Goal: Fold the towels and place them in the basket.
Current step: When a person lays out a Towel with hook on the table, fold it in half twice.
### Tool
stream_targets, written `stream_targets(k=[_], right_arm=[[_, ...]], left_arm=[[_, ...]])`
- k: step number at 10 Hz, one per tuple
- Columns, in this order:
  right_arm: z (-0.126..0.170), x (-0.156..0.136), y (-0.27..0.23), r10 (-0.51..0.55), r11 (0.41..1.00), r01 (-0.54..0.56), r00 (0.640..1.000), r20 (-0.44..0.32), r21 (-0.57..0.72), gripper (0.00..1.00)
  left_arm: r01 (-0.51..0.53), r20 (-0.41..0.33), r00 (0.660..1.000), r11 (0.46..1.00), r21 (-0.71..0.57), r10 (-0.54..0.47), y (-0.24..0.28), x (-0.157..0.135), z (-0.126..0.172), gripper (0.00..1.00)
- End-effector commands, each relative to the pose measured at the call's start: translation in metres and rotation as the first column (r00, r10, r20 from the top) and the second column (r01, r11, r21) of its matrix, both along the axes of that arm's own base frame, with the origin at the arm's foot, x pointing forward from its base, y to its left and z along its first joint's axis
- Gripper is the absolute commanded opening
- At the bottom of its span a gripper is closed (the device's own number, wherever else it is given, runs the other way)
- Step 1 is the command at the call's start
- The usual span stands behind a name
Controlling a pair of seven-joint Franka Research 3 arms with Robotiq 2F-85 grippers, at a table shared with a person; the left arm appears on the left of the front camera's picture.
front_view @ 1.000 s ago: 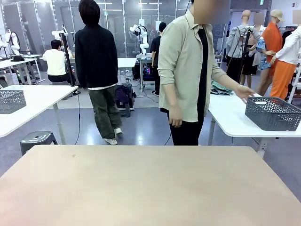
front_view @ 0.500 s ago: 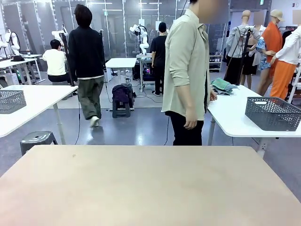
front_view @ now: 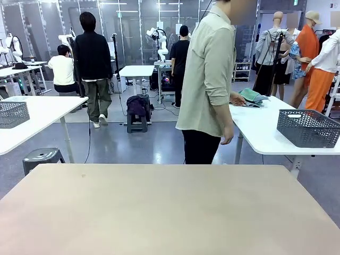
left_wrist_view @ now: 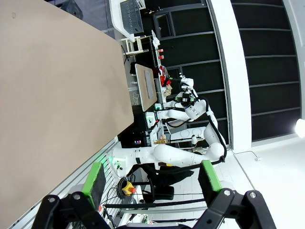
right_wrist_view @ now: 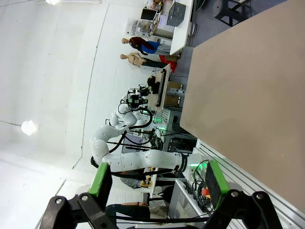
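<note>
A mint green towel [front_view: 249, 96] lies in a small heap on the white side table [front_view: 260, 133] at the far right. The person in a pale green shirt [front_view: 210, 79] stands turned toward it, one hand at the heap. The dark grey mesh basket [front_view: 308, 127] stands on the same white table, nearer its right end. My left gripper [left_wrist_view: 153, 183] is open with nothing between its green pads, and the beige table [left_wrist_view: 47, 95] lies beyond it. My right gripper [right_wrist_view: 157, 183] is likewise open and holds nothing.
The broad beige table [front_view: 170, 212] stretches across the front, its far edge toward the person. A second grey basket [front_view: 11, 114] sits on a white table at the left, with a grey stool [front_view: 42, 155] beside it. Other people stand farther back.
The person has turned from the basket toward the far end of the white table and put a hand on the towel heap. A walker in black has moved away toward the back left.
</note>
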State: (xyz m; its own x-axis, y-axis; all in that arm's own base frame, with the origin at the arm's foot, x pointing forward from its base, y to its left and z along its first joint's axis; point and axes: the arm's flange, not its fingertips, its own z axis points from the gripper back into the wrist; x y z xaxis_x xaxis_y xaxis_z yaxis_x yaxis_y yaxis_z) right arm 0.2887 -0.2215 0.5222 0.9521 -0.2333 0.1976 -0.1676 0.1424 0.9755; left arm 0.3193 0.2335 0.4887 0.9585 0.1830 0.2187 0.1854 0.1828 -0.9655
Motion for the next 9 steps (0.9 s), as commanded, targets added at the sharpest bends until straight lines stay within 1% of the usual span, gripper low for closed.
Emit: stream_targets(k=[1,9], right_arm=[[0.0009,-0.0002,-0.0004,-0.003,1.000,0.003,1.000,0.003,0.000,1.00],[0.0009,-0.0002,-0.0004,-0.003,1.000,0.003,1.000,0.003,0.000,1.00]], left_arm=[[-0.001,0.004,1.000,1.000,0.001,0.000,-0.0007,-0.0008,0.0017,1.00],[-0.001,0.004,1.000,1.000,0.001,0.000,-0.0007,-0.0008,0.0017,1.00]])
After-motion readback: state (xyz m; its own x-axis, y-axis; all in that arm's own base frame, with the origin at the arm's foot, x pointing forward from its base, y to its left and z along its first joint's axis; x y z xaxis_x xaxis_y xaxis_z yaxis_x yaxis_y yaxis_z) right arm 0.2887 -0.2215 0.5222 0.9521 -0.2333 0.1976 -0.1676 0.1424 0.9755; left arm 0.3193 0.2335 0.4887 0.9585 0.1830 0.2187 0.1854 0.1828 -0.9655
